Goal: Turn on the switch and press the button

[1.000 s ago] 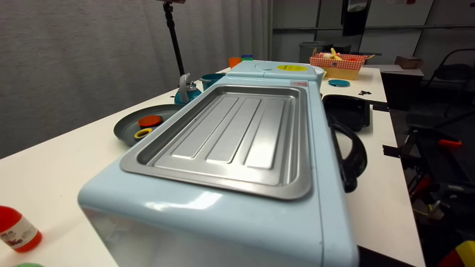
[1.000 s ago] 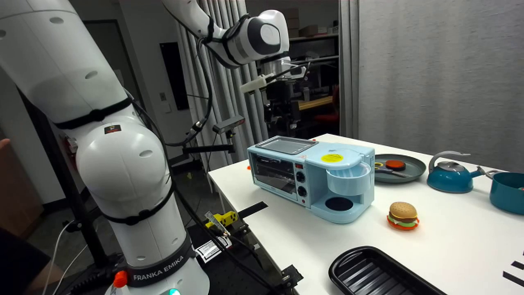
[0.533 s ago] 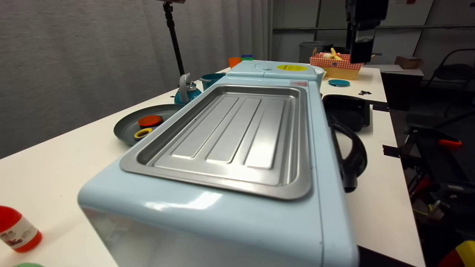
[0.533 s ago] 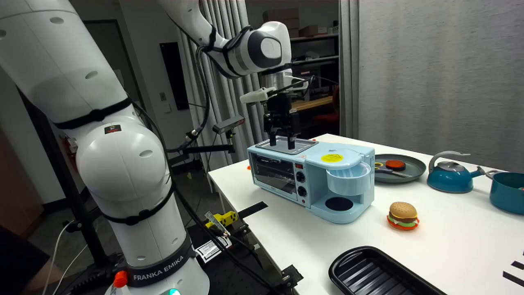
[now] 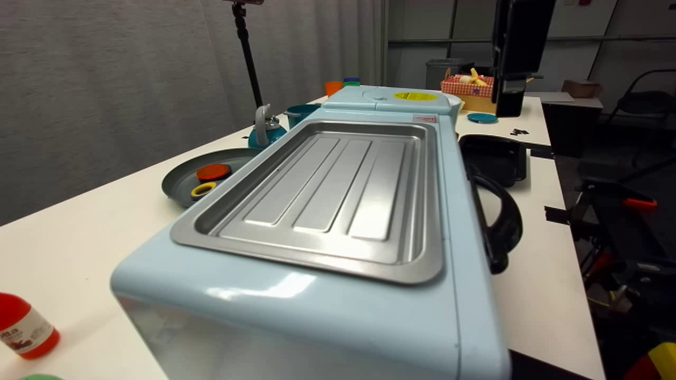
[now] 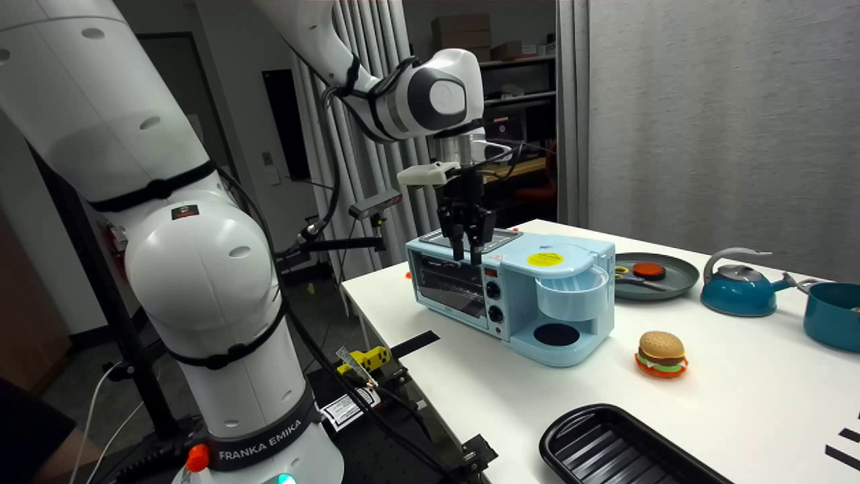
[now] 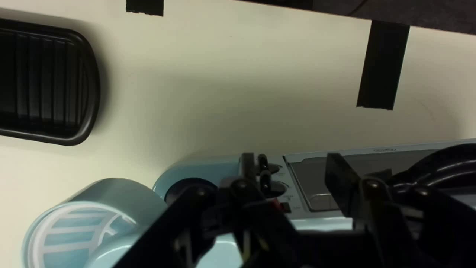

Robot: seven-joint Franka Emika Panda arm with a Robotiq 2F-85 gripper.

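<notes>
Claw point(image 6: 467, 252), parted and empty, hung above and left of the red switch point(image 6: 491, 272) on a blue oven point(image 6: 514, 299); switching on seemed in hand, next calling for rightward lowering.

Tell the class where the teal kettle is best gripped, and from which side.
I'd pick the top stretch of its grey handle, coming from straight above with the pincer open across it. The kettle stands upright, and the handle arches over the lid with a gap beneath, which should leave room to close there. The kettle's rounded sides would probably slip more easily.
</notes>
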